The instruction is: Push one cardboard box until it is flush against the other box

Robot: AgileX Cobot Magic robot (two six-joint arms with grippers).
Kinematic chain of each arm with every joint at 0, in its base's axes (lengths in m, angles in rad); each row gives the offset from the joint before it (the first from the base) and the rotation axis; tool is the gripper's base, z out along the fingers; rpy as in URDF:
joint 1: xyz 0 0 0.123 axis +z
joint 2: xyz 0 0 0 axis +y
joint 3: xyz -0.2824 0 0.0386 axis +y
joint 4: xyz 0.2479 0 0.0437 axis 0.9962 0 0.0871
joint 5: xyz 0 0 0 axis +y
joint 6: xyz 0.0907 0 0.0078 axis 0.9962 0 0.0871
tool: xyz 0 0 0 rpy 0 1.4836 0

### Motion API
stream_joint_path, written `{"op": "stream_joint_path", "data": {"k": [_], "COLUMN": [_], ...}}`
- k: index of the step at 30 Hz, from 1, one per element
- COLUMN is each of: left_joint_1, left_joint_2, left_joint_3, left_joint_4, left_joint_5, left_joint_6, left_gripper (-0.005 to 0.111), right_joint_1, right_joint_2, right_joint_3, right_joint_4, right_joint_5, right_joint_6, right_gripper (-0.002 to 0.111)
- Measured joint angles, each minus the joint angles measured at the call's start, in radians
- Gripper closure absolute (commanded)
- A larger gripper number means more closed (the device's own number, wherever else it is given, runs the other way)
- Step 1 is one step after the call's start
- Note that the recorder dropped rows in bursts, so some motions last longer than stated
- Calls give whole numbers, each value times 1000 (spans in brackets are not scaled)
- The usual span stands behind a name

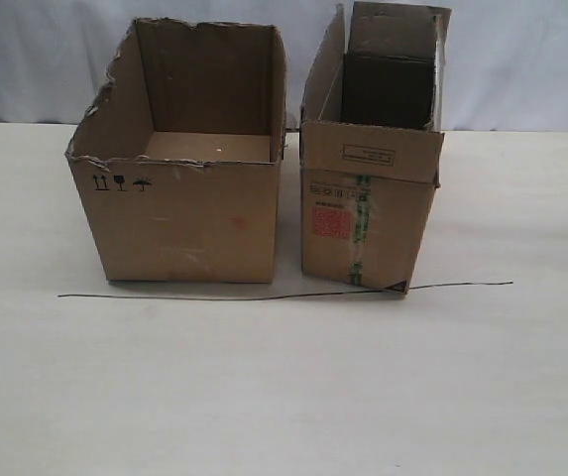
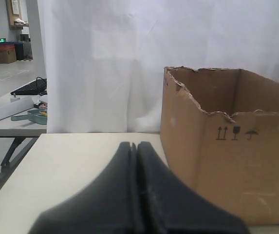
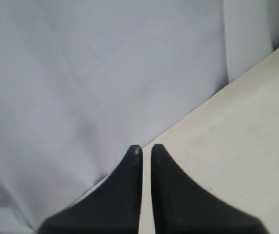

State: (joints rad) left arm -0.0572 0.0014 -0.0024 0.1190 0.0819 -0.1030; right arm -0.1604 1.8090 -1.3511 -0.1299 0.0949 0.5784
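Note:
The narrow cardboard box (image 1: 368,213) stands at the right in the exterior view, flaps upright, with its red sticker and green tape facing the camera. The other box (image 1: 189,213), wider with a torn rim and black symbols, stands to its left. A thin gap shows between them. Neither gripper appears in the exterior view. In the left wrist view my left gripper (image 2: 134,145) is shut and empty above the table, with the other box (image 2: 236,170) close beside it. In the right wrist view my right gripper (image 3: 143,148) is shut on nothing, facing the curtain and table edge; no box shows there.
A thin black line (image 1: 214,297) runs across the pale table (image 1: 284,397) along the boxes' front edges. A white curtain (image 1: 521,59) hangs behind. Beyond the table's edge in the left wrist view stands another desk with a keyboard (image 2: 27,87).

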Motion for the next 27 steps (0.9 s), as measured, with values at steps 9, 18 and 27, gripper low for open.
{"op": "stream_joint_path", "data": {"k": [9, 18, 27], "left_joint_1": [0, 0, 0], "left_joint_2": [0, 0, 0], "left_joint_3": [0, 0, 0], "left_joint_4": [0, 0, 0], "left_joint_5": [0, 0, 0], "left_joint_6": [0, 0, 0], "left_gripper": [107, 107, 107], "right_joint_1": [-76, -98, -63], "right_joint_2": [89, 229, 301], "right_joint_3": [-184, -318, -306], "right_joint_4": [118, 740, 1116], "right_joint_5": [406, 738, 864], "right_joint_6": [-491, -1036, -1171], "right_gripper": [103, 103, 103]}}
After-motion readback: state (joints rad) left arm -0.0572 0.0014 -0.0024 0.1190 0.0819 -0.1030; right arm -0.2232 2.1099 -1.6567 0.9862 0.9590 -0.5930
